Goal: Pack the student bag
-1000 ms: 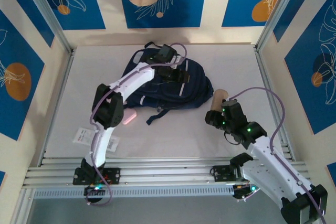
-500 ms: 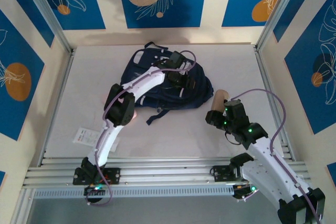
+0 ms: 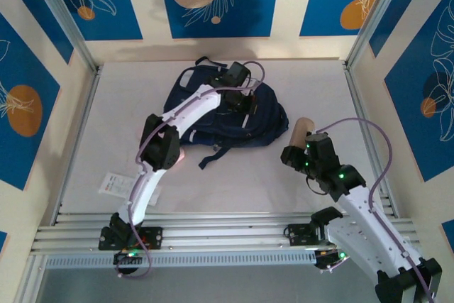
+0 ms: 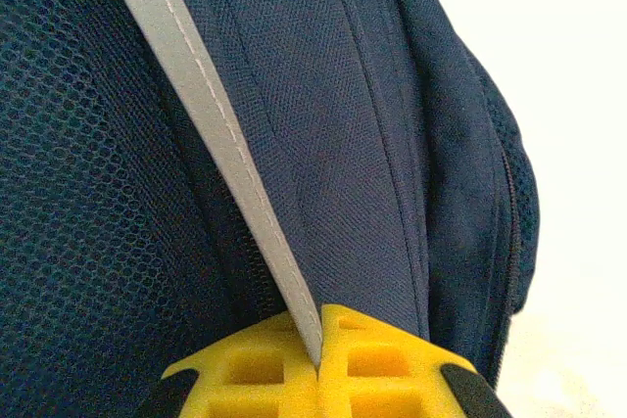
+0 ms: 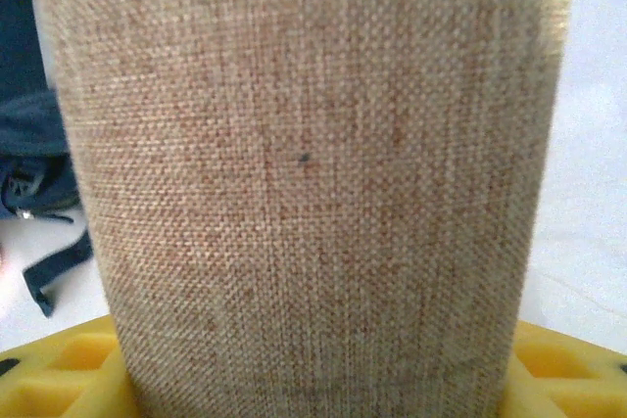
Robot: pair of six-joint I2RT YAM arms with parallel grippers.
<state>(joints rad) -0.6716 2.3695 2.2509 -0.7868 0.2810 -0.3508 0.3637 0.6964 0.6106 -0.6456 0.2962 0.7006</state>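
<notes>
From above, I see the student bag (image 3: pixel 206 115) lying upper centre on the table (image 3: pixel 284 189), left gripper (image 3: pixel 243 99) on it — right gripper (image 3: pixel 296 152) to its right, holding a burlap roll (image 3: pixel 304 128). Left wrist: pads (image 4: pixel 382 369) pinched together on the bag's grey stripe (image 4: pixel 225 173). Right wrist: fingers (image 5: pixel 69 369) clamped on the roll — bag at left edge.

The top external view is being lit brightly and evenly from above, with the pale table (image 3: pixel 234 182) being rendered almost shadowless and only a soft dark band being cast along the upper middle of the frame. In the left wrist view the student bag (image 4: pixel 343 144) is being resolved sharply down to its weave, while the upper right corner is being washed out to white glare. In the right wrist view the tan woven cylinder (image 5: pixel 304 173) is being kept in focus, with both side margins being blurred and only the right one bright.
</notes>
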